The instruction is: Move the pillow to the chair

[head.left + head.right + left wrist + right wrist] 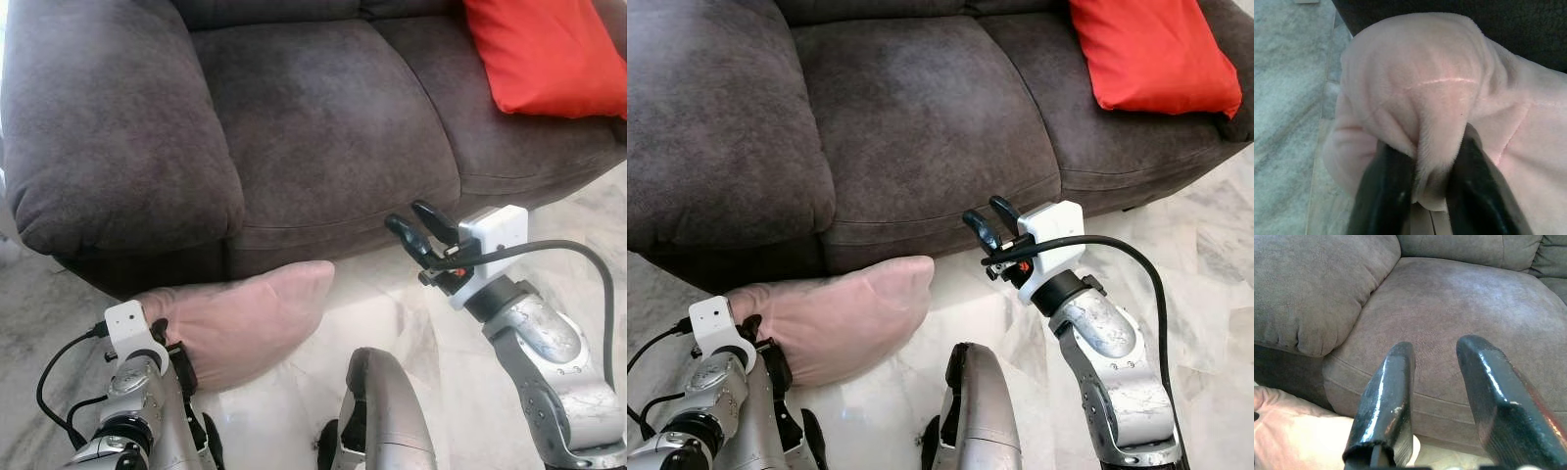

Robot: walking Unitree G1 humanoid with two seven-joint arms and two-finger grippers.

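Observation:
A pale pink pillow [245, 318] lies low in front of the dark brown sofa [323, 117], over the marble floor. My left gripper [1432, 171] is shut on a bunched fold of the pink pillow [1449, 93] at its near left corner; both black fingers [1386, 191] pinch the fabric. My right gripper [423, 227] hovers open in front of the sofa's seat edge, to the right of the pillow, with nothing between its fingers [1388, 396]. The seat cushion [1474, 303] lies straight ahead of it.
An orange-red cushion [549, 54] rests on the sofa's right seat. The wide left armrest [108, 127] bulges toward me. Pale marble floor [588, 211] shows at the right. My own leg [387, 411] is at the bottom centre, and a black cable loops over the right arm.

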